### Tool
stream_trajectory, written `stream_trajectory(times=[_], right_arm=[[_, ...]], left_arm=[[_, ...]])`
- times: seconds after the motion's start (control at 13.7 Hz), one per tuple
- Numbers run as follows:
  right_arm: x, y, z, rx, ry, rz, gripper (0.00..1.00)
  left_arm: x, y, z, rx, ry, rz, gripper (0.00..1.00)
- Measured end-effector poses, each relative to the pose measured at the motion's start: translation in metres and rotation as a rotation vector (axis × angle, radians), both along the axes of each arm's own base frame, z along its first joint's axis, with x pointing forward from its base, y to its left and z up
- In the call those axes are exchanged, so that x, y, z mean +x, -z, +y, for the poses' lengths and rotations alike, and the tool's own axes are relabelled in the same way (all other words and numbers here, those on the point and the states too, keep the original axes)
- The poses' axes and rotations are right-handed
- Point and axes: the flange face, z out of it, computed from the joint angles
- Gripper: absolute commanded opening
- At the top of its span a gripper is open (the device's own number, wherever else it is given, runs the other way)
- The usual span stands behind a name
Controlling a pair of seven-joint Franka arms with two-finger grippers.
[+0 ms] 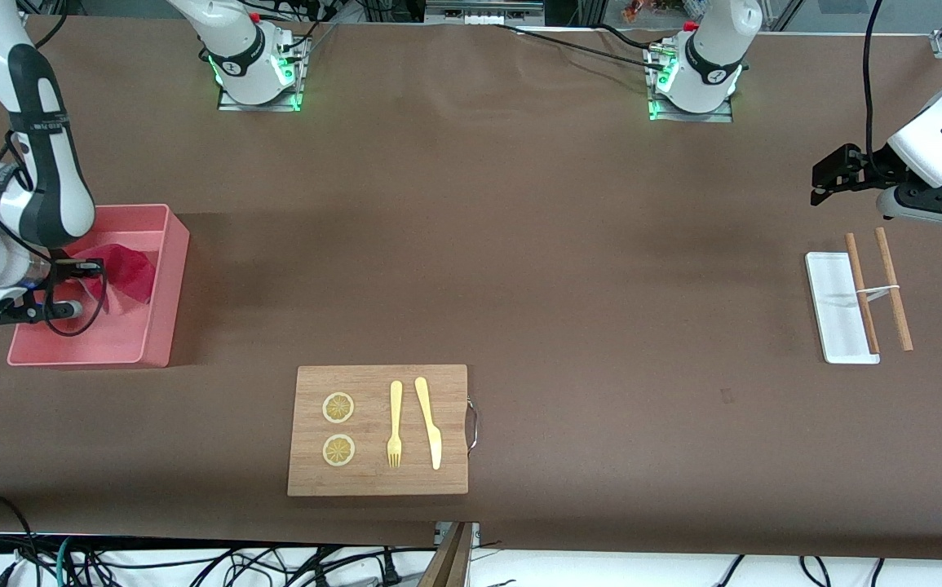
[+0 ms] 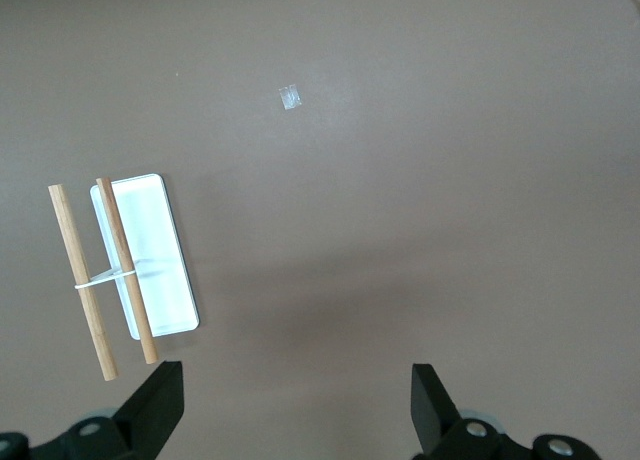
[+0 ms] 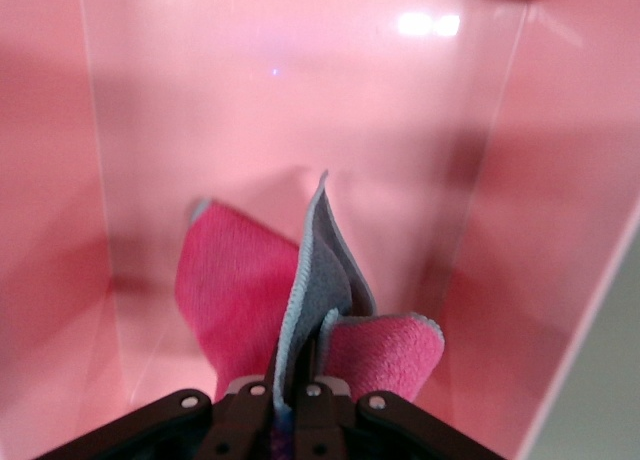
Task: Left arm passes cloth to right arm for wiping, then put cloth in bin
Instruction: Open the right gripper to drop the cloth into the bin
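The magenta-red cloth with its grey underside hangs inside the salmon-pink bin at the right arm's end of the table. My right gripper is over the bin, shut on the cloth, which drapes in folds from the pinched fingers between the bin's walls. My left gripper waits open and empty in the air at the left arm's end, over bare table beside the white tray. Its fingers stand wide apart.
A wooden board with two lemon slices, a fork and a knife lies near the front camera. A small flat white tray with two banded wooden sticks lies at the left arm's end; it also shows as the tray.
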Motion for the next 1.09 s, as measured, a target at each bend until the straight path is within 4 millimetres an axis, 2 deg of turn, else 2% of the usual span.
stream_trajectory(times=[0.36,0.44,0.51,0.66,0.8,0.95,1.09], right_arm=[[0.016,0.029,0.005,-0.013,-0.033,-0.097,0.00],[0.018,0.033,0.009,-0.008,-0.035,-0.110,0.42],[0.020,0.036,0.013,0.001,-0.035,-0.118,0.99],[0.022,0.036,0.019,0.013,-0.033,-0.125,1.00],[0.026,0.022,0.025,0.023,-0.034,-0.122,1.00],[0.027,-0.008,0.031,0.037,-0.031,-0.099,1.00],[0.026,-0.047,0.035,0.049,-0.023,-0.082,1.00]], left_arm=[[0.000,0.000,0.000,0.000,0.000,0.000,1.00],[0.000,0.000,0.000,0.000,0.000,0.000,1.00],[0.000,0.000,0.000,0.000,0.000,0.000,1.00],[0.000,0.000,0.000,0.000,0.000,0.000,1.00],[0.000,0.000,0.000,0.000,0.000,0.000,1.00],[0.000,0.000,0.000,0.000,-0.001,0.000,1.00],[0.000,0.000,0.002,0.000,-0.003,0.000,1.00]])
